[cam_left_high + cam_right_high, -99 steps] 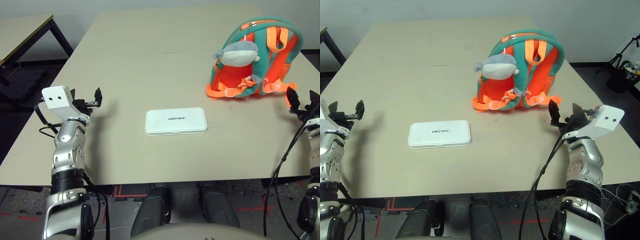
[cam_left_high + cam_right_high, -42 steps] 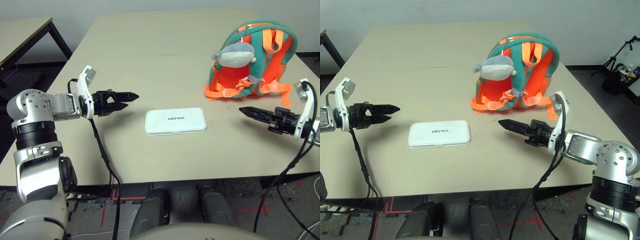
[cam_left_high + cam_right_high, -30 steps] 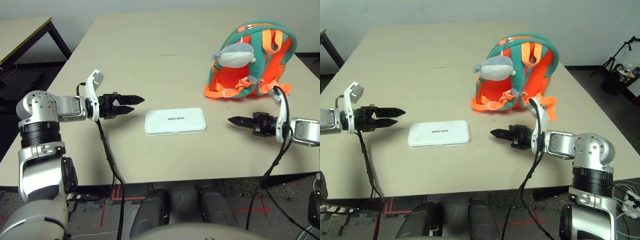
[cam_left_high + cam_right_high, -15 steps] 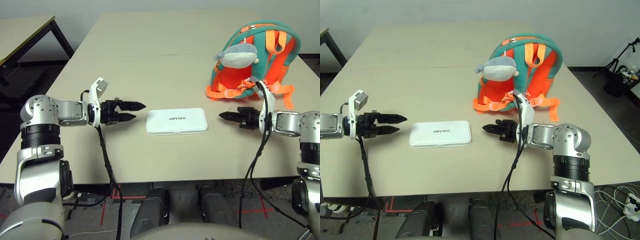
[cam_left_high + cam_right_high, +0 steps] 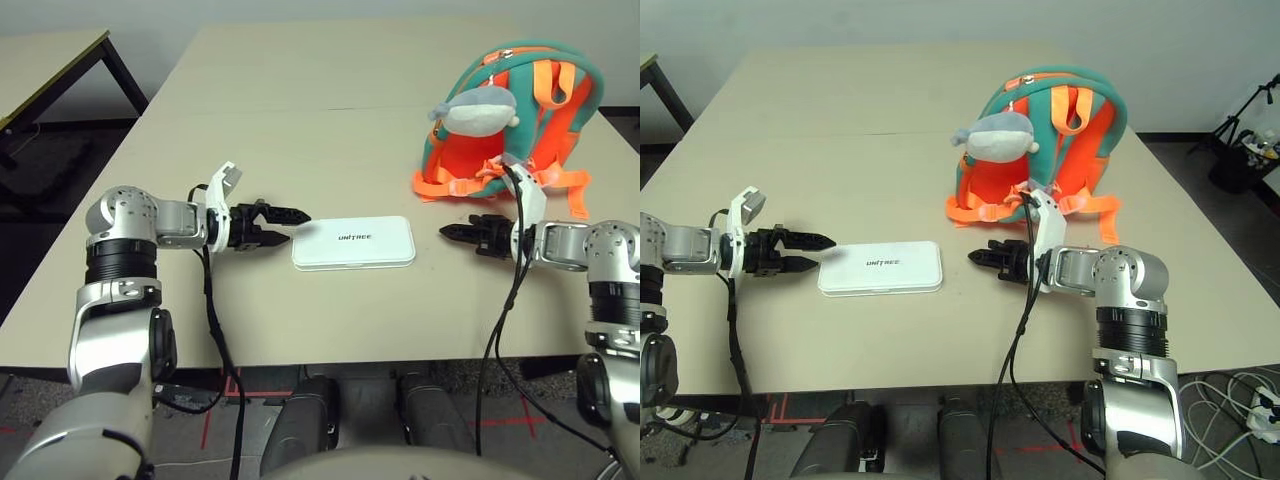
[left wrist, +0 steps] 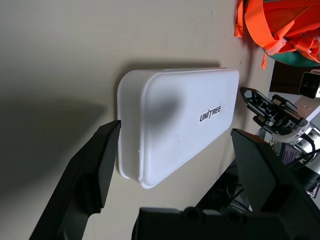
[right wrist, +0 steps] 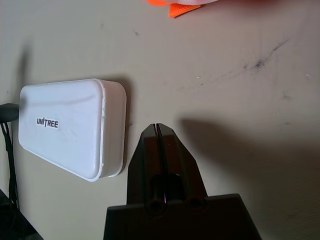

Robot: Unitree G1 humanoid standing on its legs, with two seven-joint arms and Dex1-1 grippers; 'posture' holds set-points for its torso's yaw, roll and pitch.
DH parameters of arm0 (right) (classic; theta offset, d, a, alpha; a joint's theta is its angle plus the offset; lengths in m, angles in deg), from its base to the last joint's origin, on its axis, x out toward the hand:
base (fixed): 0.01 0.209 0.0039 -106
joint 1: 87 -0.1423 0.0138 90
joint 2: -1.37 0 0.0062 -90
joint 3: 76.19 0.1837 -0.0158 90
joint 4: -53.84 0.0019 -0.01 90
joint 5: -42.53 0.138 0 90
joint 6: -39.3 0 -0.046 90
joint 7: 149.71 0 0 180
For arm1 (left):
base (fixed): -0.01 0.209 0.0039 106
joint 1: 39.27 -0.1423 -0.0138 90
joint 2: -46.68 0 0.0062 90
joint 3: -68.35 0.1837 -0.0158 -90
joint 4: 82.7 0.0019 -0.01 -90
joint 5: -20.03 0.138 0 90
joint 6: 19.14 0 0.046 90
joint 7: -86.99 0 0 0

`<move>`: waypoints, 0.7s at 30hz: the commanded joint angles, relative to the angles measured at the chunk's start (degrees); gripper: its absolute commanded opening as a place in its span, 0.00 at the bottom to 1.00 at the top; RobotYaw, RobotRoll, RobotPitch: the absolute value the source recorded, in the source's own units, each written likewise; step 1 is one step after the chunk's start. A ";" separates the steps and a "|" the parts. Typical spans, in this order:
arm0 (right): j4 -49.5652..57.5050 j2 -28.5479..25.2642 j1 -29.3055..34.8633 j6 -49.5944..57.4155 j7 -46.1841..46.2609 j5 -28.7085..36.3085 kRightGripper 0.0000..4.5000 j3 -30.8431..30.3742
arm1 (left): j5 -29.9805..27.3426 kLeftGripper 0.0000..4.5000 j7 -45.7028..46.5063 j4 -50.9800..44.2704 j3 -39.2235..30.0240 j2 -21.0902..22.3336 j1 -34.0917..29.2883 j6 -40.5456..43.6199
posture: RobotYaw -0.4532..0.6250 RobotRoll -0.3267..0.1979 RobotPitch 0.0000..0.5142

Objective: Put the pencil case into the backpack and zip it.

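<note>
The white pencil case [image 5: 353, 242] with dark lettering lies flat in the middle of the table. My left gripper [image 5: 298, 224] is open, its fingertips just at the case's left end, one finger on each side of that end in the left wrist view [image 6: 172, 125]. My right gripper [image 5: 447, 232] is shut and hovers a short way off the case's right end, tips pointing at it. The teal and orange backpack [image 5: 520, 120] stands upright at the back right, a grey plush charm [image 5: 476, 107] hanging on its front.
Orange straps [image 5: 450, 184] trail onto the table in front of the backpack, just behind my right gripper. A second table [image 5: 50, 70] stands off to the far left. Black cables hang from both wrists over the table's front edge.
My left gripper has slid right until its open fingers reach the case's left end. The right gripper has moved left and down toward the case and shut.
</note>
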 commanded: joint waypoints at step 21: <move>3.36 5.63 2.35 1.44 0.38 -1.49 0.01 -0.46 | 10.99 1.00 -7.50 2.91 2.74 -5.01 -1.11 -1.27 | 0.33 0.62 0.23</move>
